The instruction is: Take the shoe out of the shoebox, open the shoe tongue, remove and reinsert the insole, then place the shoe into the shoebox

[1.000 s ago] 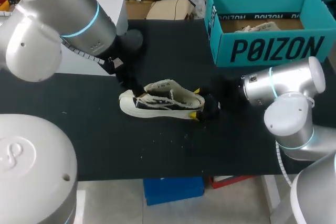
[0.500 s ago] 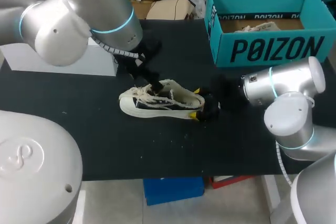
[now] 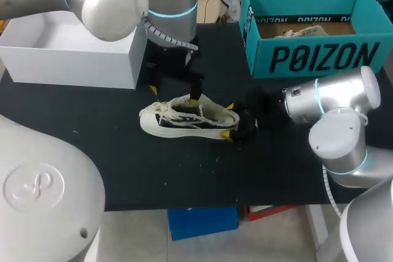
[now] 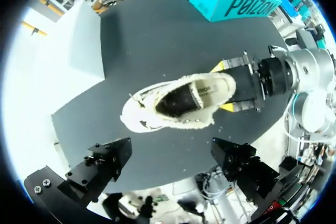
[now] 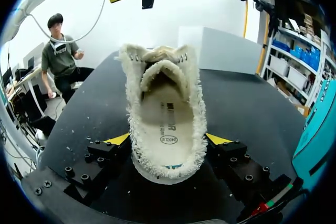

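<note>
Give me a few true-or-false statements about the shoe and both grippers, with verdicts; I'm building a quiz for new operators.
1. The shoe lies on the table, outside the teal shoebox. True.
2. The right gripper is open and clear of the shoe. False: it is shut on the shoe's heel from both sides.
3. The left gripper grips the shoe. False: it is open above the shoe.
4. The insole sits inside the shoe. True.

Shoe (image 4: 178, 103) on table (image 4: 157, 35), R end effector (image 4: 222, 87) gripping heel
</note>
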`<state>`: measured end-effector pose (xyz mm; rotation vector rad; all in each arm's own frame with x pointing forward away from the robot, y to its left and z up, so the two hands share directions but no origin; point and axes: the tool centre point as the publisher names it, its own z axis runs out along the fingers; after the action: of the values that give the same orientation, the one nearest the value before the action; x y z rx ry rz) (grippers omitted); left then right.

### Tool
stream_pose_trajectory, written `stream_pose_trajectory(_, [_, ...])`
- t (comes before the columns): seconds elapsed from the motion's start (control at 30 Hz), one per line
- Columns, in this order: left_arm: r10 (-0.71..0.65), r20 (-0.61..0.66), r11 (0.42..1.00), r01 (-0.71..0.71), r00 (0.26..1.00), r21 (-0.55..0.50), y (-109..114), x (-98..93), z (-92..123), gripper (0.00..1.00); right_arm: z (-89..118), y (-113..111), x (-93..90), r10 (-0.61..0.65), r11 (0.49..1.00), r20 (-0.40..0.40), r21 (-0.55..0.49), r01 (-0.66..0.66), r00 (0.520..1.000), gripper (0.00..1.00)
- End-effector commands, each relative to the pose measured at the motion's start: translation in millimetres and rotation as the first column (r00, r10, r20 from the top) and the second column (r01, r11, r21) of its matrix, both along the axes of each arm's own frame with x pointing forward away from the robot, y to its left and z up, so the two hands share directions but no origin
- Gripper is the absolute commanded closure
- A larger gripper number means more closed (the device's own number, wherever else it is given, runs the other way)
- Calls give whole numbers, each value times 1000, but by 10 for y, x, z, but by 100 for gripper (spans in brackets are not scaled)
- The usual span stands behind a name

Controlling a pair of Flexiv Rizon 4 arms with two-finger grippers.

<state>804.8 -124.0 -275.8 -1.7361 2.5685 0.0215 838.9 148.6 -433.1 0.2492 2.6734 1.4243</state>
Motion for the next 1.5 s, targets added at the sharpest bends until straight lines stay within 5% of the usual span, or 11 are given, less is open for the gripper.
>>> stream_pose_trajectory(0.03, [46,-59,992,-38,997,123,-165,42,-81,0,-29,18,-6,-3,1000,1,0,3,1000,100])
stream_pose_trajectory(0.97, [97,34,974,-102,995,204,-351,188,-196,0,-29,18,-6,-3,1000,1,0,3,1000,100])
stream_pose_trajectory(1.2, [77,250,983,-115,965,142,-377,203,-132,0,-29,18,-6,-3,1000,1,0,3,1000,100])
stream_pose_trajectory(1.5, [77,229,988,-104,970,111,-534,226,-325,0,-29,18,-6,-3,1000,1,0,3,1000,100])
